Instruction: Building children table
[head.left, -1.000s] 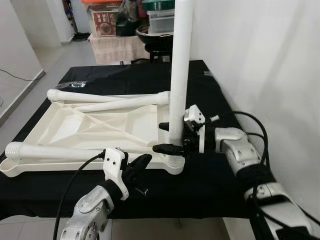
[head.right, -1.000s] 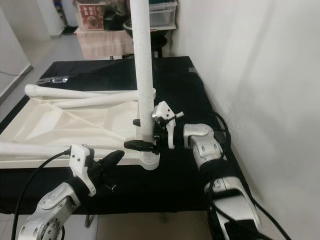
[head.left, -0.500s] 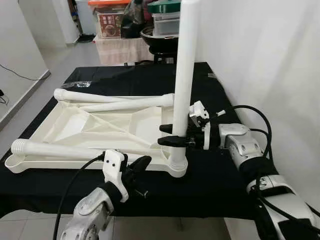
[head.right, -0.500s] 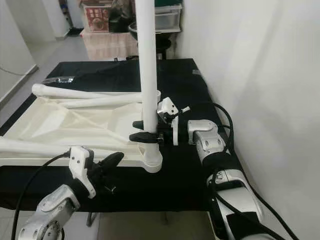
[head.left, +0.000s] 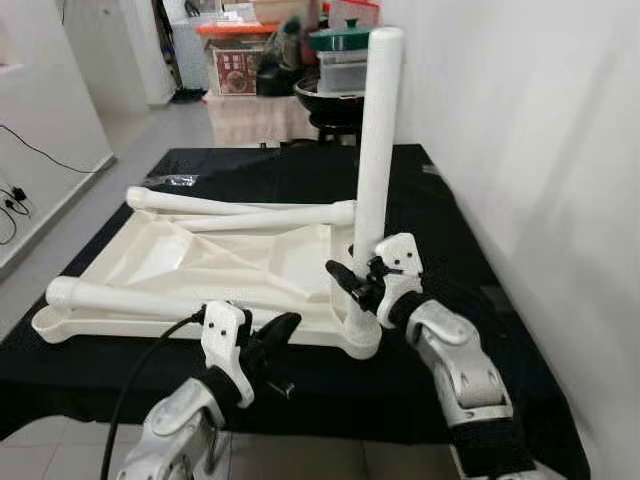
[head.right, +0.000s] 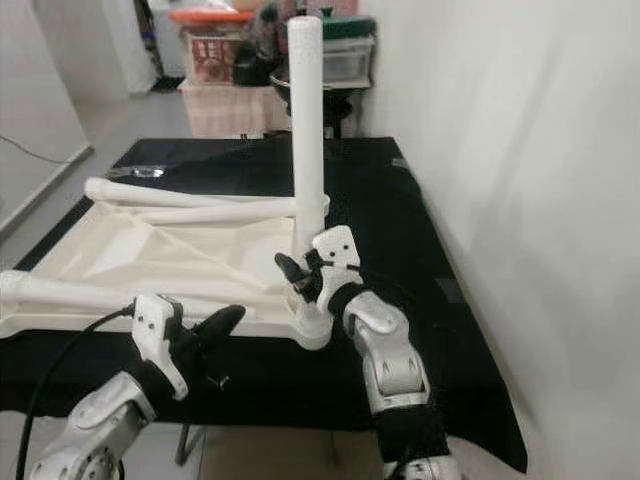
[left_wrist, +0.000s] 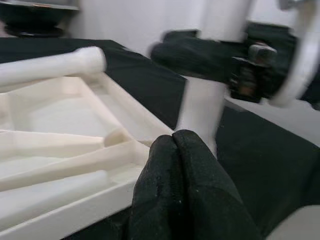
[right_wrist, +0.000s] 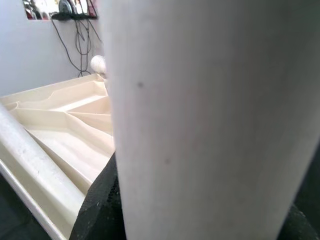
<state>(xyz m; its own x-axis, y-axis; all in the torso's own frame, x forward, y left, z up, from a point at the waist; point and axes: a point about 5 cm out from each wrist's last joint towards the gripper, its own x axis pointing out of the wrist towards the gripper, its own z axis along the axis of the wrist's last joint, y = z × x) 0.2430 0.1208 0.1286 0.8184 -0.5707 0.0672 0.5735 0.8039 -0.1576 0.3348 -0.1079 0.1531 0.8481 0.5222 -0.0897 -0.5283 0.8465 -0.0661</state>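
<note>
Camera height is raised against a second ago, so the full length of the upright leg (head.left: 376, 150) is now taken in, and the right gripper (head.left: 362, 283) is seen turned: where its forearm lay out to the robot's right with the fingers level on the leg, it is now brought round to the near side and angled upward, the fingers closed around the leg just above its base. From this a twisting of the leg into its corner socket (head.left: 362, 335) is judged to be under way, with the wrist reset for another turn or the seating nearly finished; which of these cannot be told. The tabletop (head.left: 225, 265) is laid upside down on the black cloth (head.left: 470, 250) of a work table, its ribbed cream underside facing up, close to the near edge. Across it three loose legs are laid: one (head.left: 130, 298) along the near rim, its rounded end over the robot's left corner, and two more (head.left: 250, 212) crossing toward the far side. The standing leg is a plain white tube, upright, set in the near right corner. The left gripper (head.left: 268, 335) is held low just in front of the near rim, its fingers (left_wrist: 182, 175) pressed together on nothing, not touching the tabletop so far as can be seen.
</note>
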